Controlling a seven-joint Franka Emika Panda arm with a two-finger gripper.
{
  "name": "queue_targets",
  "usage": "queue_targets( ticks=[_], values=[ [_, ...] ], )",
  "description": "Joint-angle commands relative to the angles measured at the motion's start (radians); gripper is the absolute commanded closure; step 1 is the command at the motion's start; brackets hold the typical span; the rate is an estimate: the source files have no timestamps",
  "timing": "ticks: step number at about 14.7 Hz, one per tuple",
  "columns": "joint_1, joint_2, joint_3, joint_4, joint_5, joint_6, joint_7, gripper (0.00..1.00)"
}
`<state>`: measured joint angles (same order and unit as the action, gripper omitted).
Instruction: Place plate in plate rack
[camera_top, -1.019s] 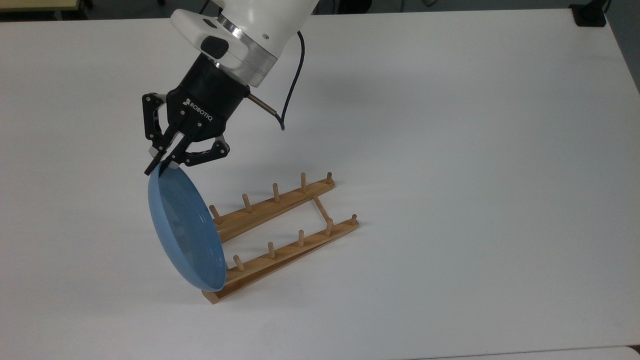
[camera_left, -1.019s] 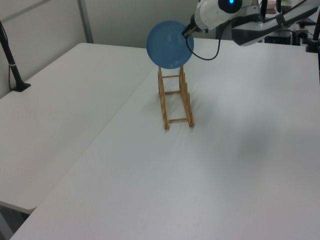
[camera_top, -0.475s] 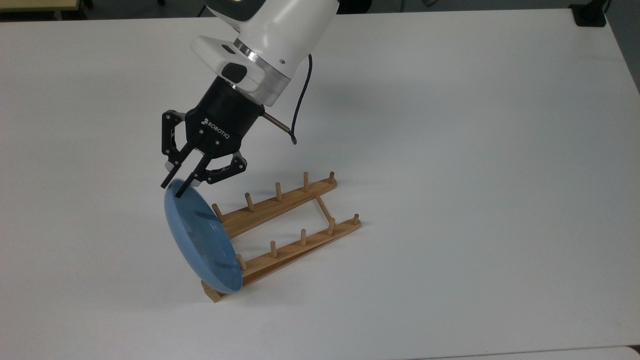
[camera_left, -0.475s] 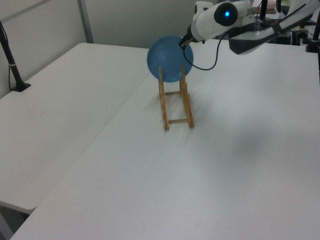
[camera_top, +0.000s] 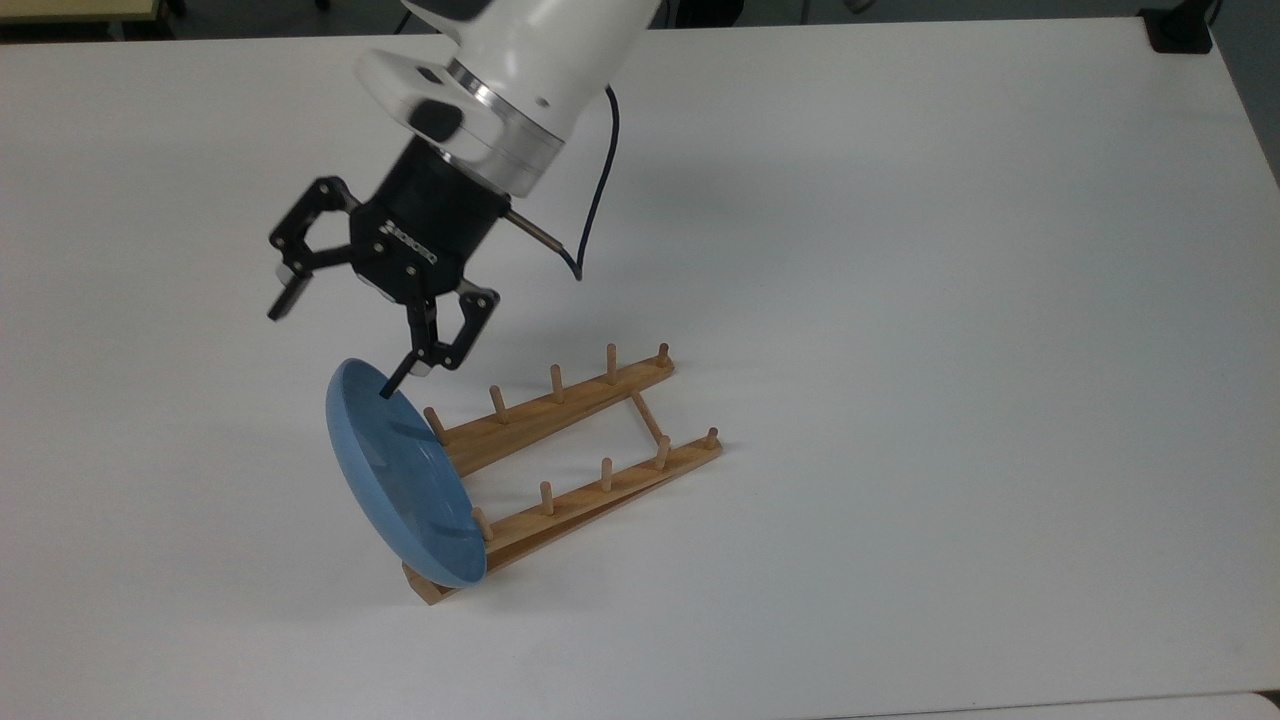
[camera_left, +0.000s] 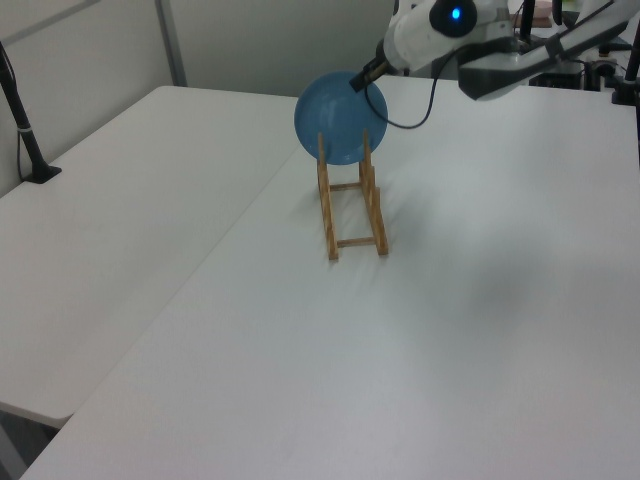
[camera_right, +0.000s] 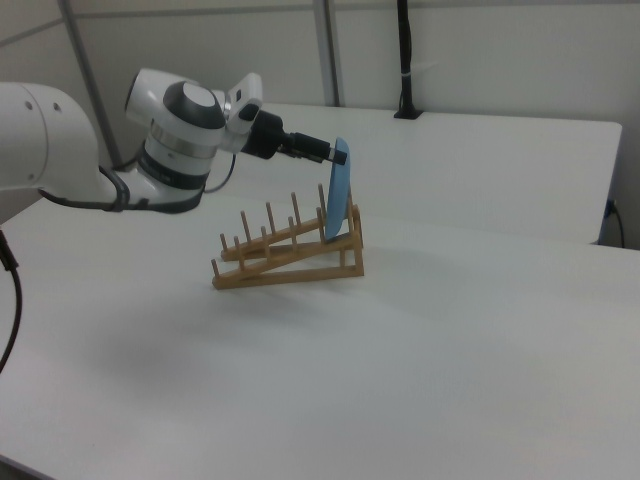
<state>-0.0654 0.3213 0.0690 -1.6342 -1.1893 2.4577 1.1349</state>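
Top view, left to right: the gripper (camera_top: 335, 345) hangs with fingers spread wide above the plate (camera_top: 400, 480), which stands on edge in the end slot of the plate rack (camera_top: 560, 475) (apparently placed); only withdrawing remains.

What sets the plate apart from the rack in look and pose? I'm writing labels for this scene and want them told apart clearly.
The plate is a smooth light-blue disc; the plate rack is light-brown wood, two rails with rows of pegs. The plate stands on edge, nearly upright; the rack lies long and sloped on the table. The plate sits at the rack's raised end. The open gripper hovers at the plate's top edge, clear of the rack. Both rest unheld.
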Motion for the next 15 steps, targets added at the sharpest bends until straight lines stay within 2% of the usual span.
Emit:
queue_targets(
  ticks=[1,5,9,12,15],
  values=[
    [-0.014,-0.093,0.005,-0.018,0.299,-0.052,0.0,0.0],
    [-0.014,-0.163,0.046,-0.019,0.604,-0.254,-0.084,0.0],
    [-0.001,-0.25,0.046,-0.019,0.919,-0.497,-0.153,0.0],
    [0.025,-0.326,0.046,-0.018,1.045,-0.684,-0.152,0.0],
    [0.079,-0.366,0.028,-0.026,1.1,-0.773,-0.142,0.0]
  ],
)
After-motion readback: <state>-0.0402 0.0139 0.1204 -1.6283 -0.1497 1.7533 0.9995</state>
